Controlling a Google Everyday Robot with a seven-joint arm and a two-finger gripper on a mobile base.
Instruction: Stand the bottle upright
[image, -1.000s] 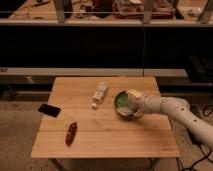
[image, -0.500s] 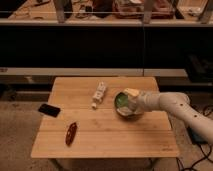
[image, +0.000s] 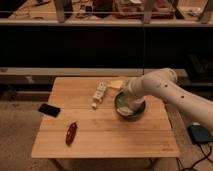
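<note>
Hand: the hand (image: 124, 98) hovers over the left side of the green bowl (image: 138, 113), fingers apart, holding nothing.
Change: the arm has lifted and bent higher over the last second, while the hand stays above the bowl.
Bottle: the bottle (image: 99, 94) lies on its side on the tabletop (image: 110, 142), just left of the bowl, unmoved and untouched.
Meaning: no grasp has begun yet; the arm seems to be repositioning for a reach left to the bottle.
Nearby: a red thing (image: 71, 133) and a black phone (image: 49, 110) lie well apart from it.
</note>
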